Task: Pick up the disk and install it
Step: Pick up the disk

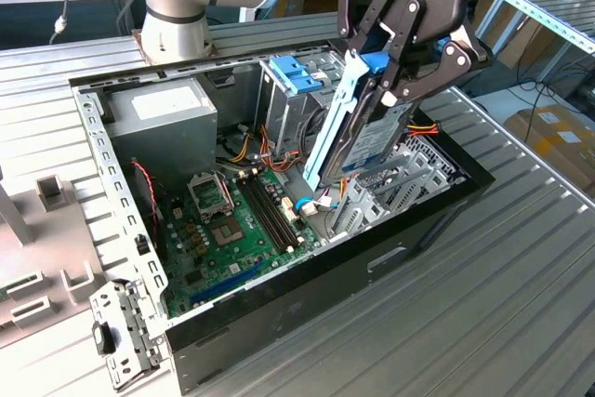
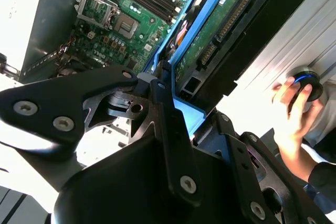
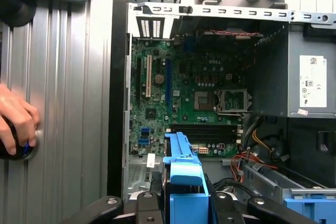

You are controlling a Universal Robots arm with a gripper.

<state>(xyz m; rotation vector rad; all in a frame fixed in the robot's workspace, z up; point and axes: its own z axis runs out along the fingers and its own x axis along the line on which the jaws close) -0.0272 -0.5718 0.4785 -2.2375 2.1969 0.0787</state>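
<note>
While the open computer case (image 1: 279,309) holds a grey power supply (image 1: 163,123) at the exterior view's left and the motherboard (image 1: 232,225) mid-floor, my tool (image 1: 398,72) at the right grips the disk (image 1: 379,141) narrowly, tilted, its lower end inside the case.

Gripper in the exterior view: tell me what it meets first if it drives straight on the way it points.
The gripper, shut on the disk, points down into the open computer case. The disk's lower end would likely meet the metal drive cage first, though depth is unclear.
</note>
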